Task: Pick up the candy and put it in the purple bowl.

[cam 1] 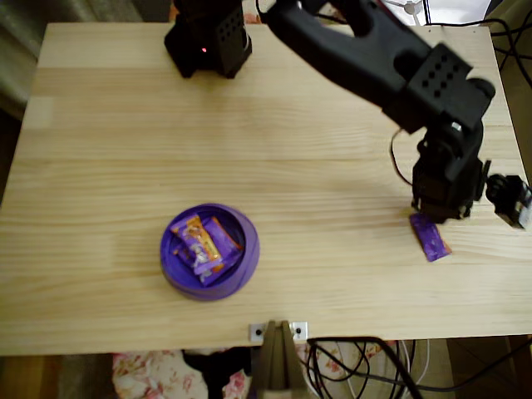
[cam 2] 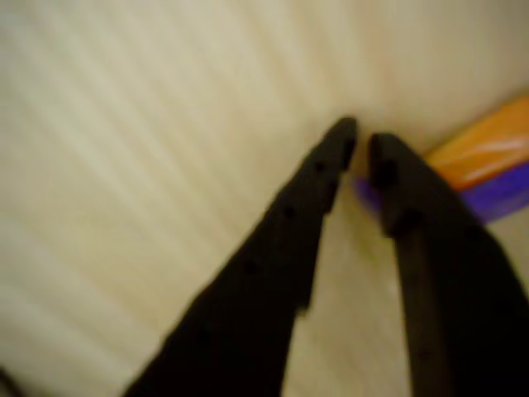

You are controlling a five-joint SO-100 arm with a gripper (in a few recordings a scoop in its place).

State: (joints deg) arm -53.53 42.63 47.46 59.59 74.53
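Note:
The candy (cam 1: 432, 239), a flat purple wrapper with an orange edge, lies on the wooden table at the right in the overhead view. My black gripper (cam 1: 434, 218) points down right at its far end. In the wrist view the two fingers (cam 2: 314, 182) stand almost together, and the candy lies by the right one, not gripped between them, touching the table. The purple bowl (cam 1: 249, 258) sits left of centre near the front edge, well away from the gripper, with several orange and purple wrapped candies inside it.
The arm's black base (cam 1: 208, 41) stands at the table's back edge. A metal clamp (cam 1: 278, 332) grips the front edge. The table's right edge (cam 1: 519, 249) is close to the candy. Bare wood lies between the candy and the bowl.

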